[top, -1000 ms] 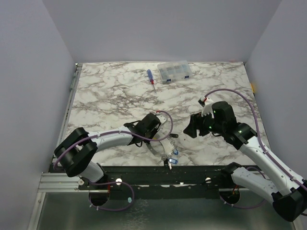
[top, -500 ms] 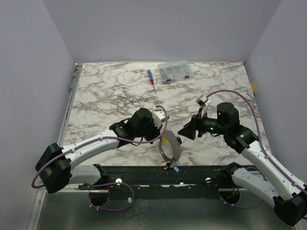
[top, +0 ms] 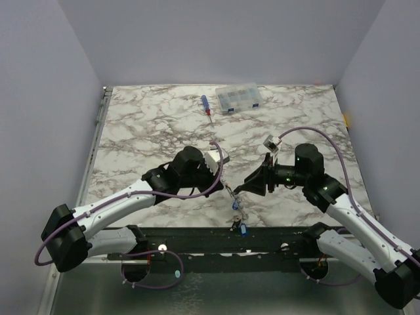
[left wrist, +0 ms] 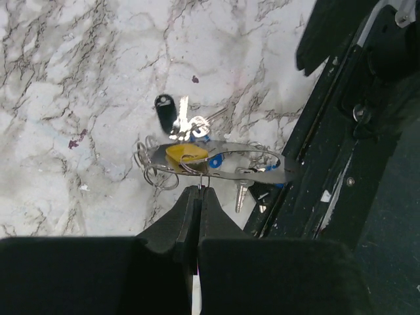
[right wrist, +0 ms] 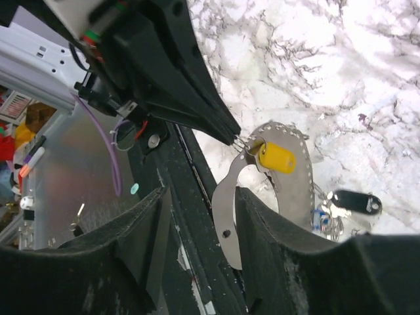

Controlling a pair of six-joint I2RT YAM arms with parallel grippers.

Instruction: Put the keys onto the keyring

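Note:
The keyring (left wrist: 252,172) is a flat grey band with small holes, hanging in the air. My left gripper (left wrist: 199,190) is shut on a small wire loop threaded through it. A yellow-headed key (left wrist: 186,153) hangs on the band, and on the marble below lie a black-headed key (left wrist: 165,111) and blue ones (left wrist: 205,135). In the right wrist view the keyring hangs beyond the fingers (right wrist: 279,243) of my right gripper (right wrist: 202,195), which are apart. The top view shows both grippers, left (top: 224,181) and right (top: 241,191), meeting at the table's front.
A blue-and-red screwdriver (top: 206,105) and a clear compartment box (top: 239,98) lie at the table's far edge. The black base rail (top: 197,236) runs along the near edge right under the keyring, with a blue key (top: 242,229) on it.
My left gripper has lifted the keyring off the marble and turned it edge-on. The right gripper has moved left to it, and its jaws have narrowed near the band.

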